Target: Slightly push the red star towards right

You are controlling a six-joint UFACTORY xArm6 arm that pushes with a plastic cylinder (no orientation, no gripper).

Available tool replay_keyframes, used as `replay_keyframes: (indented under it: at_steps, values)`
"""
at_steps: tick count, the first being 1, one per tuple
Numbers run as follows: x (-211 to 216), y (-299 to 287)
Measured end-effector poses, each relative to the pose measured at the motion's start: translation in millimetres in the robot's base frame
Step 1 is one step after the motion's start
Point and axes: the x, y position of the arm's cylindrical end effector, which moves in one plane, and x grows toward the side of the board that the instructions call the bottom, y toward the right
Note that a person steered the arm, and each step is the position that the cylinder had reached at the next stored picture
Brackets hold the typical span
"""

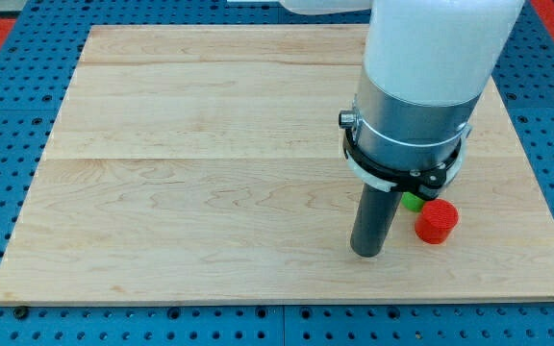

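Note:
A red block (437,221) lies on the wooden board (210,173) near the view's lower right; its top is round. My tip (366,253) rests on the board just left of the red block, with a small gap between them. A green block (412,201) peeks out right behind the red one, towards the view's top left, mostly hidden by the arm's body.
The arm's wide white and grey body (421,86) hangs over the board's right part and hides what lies behind it. The board sits on a blue perforated table (8,115). The board's right edge (546,202) is close to the red block.

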Motion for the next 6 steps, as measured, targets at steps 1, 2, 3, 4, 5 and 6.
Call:
replay_keyframes:
  at_steps: [1, 2, 3, 4, 5, 6]
  values:
    - [0, 4]
    - [-1, 7]
    - [-21, -8]
    - [-85, -38]
    - [-116, -35]
    - [-146, -2]
